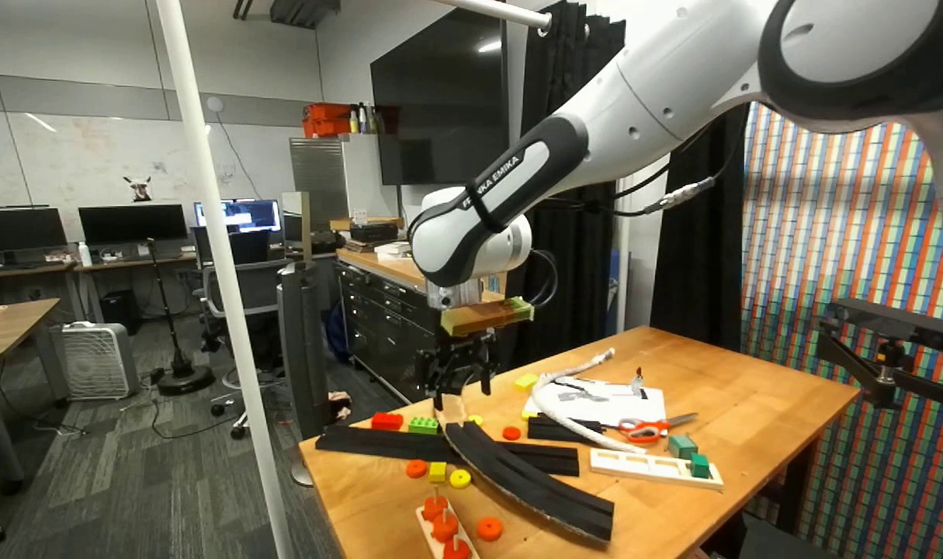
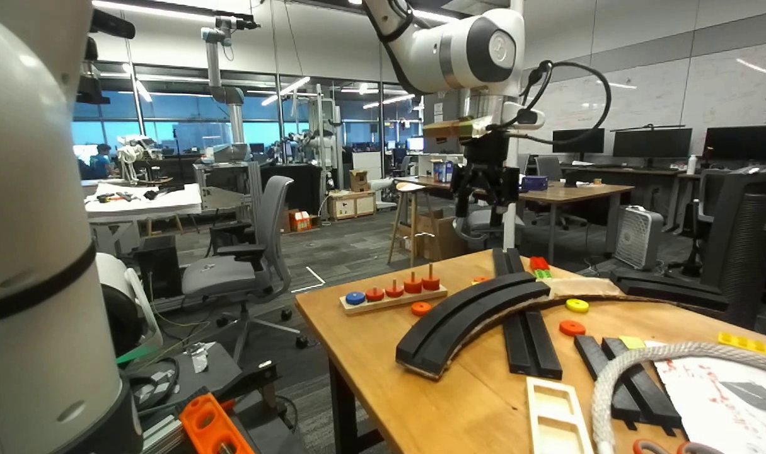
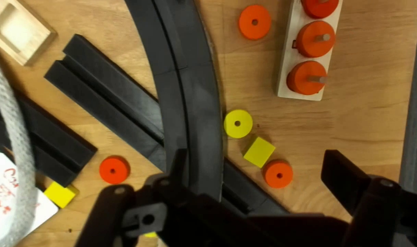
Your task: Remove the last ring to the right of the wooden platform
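The wooden platform (image 2: 392, 302) with pegs lies near the table's edge. It holds a blue ring (image 2: 355, 297) at one end and several red-orange rings. The red ring at the right end (image 2: 430, 283) sits on its peg, which sticks up above it. The platform also shows in the wrist view (image 3: 299, 95), with that end ring (image 3: 305, 79) nearest the jaws, and partly in an exterior view (image 1: 431, 536). My gripper (image 2: 479, 214) is open and empty, high above the table, away from the platform. Its open fingers also show in the wrist view (image 3: 256, 154) and an exterior view (image 1: 462, 392).
A curved black track (image 3: 191, 85) crosses a straight black track (image 3: 115, 99) beside the platform. A loose orange ring (image 3: 254, 22), a yellow ring (image 3: 238, 124), a yellow cube (image 3: 259, 152) and another orange ring (image 3: 278, 174) lie around. A rope (image 1: 556, 407) and scissors (image 1: 642, 429) lie farther off.
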You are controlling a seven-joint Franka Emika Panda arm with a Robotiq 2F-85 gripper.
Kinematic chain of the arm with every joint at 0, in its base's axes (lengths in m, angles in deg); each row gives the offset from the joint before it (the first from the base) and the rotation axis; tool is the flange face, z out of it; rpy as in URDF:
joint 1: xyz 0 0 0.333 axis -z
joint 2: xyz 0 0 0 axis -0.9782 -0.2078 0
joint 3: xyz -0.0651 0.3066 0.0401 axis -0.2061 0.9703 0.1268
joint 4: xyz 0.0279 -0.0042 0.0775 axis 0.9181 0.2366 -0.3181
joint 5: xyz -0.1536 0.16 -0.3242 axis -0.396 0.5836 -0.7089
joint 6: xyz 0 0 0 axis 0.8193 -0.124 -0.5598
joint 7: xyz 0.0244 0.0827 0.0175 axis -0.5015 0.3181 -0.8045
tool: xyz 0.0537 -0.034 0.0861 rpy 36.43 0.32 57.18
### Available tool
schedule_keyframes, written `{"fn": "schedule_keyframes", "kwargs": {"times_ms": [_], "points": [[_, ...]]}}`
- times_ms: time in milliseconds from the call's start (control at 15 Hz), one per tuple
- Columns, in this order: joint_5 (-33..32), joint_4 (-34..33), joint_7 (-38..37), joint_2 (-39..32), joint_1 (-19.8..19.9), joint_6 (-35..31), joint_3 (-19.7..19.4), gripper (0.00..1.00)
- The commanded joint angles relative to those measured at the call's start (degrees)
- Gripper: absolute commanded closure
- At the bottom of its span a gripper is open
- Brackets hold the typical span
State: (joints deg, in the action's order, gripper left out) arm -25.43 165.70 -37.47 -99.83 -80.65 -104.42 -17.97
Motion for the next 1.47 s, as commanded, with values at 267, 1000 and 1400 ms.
{"fn": "schedule_keyframes", "kwargs": {"times_ms": [267, 1000, 1400], "points": [[0.8, -1.3, 1.1, -2.3, -3.4, 4.6, 1.7, 0.00], [1.2, 4.2, 0.8, -5.5, -5.7, -9.6, 3.4, 0.00], [2.1, 7.7, -0.4, -6.6, -6.5, -16.9, 3.5, 0.00]]}}
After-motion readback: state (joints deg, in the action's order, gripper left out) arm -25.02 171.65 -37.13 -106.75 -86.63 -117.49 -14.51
